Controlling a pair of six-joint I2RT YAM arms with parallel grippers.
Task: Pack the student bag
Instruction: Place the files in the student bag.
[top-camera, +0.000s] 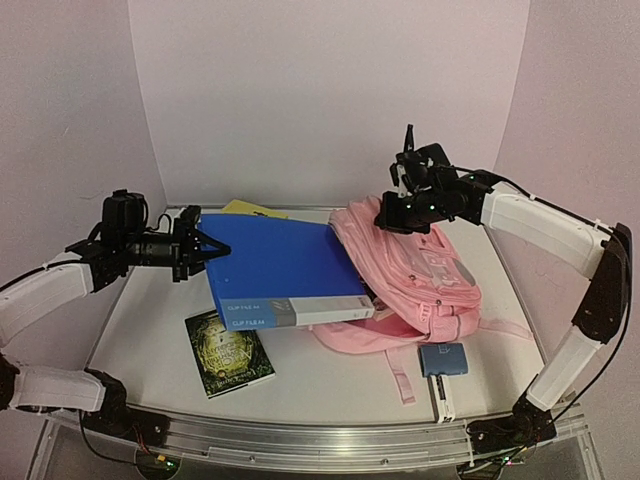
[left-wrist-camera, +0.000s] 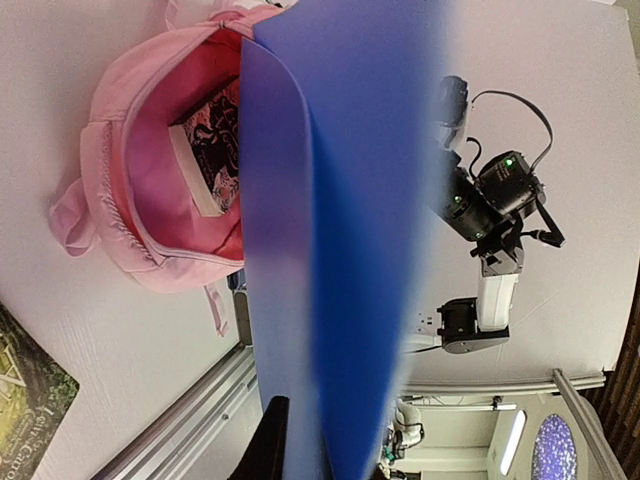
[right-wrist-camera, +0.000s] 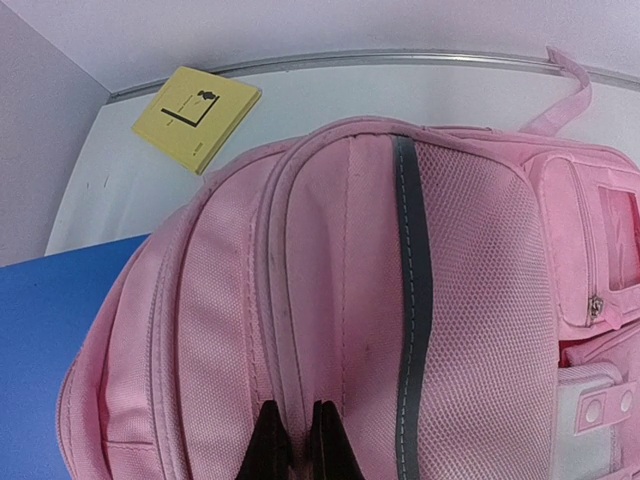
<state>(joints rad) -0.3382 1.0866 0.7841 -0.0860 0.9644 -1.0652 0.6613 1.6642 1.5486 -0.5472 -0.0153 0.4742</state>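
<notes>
The student bag (top-camera: 425, 275) is a pink backpack lying on the table right of centre, its mouth facing left. In the left wrist view the student bag (left-wrist-camera: 130, 170) gapes open, showing magenta lining and a dark patterned book (left-wrist-camera: 212, 150) inside. My left gripper (top-camera: 207, 248) is shut on the left edge of a large blue clip file (top-camera: 280, 262), which is held level with its far end at the bag's mouth. Only one dark finger (left-wrist-camera: 268, 435) shows beside the file (left-wrist-camera: 350, 230). My right gripper (right-wrist-camera: 297, 432) is shut on a fold of the bag's pink fabric (right-wrist-camera: 330, 290), holding the upper edge raised.
A green-covered book (top-camera: 228, 352) lies flat at the front left. A yellow book (top-camera: 250, 209) sits by the back wall behind the file. A small blue pouch (top-camera: 443, 358) rests near the front rail beside a pink strap (top-camera: 398, 378).
</notes>
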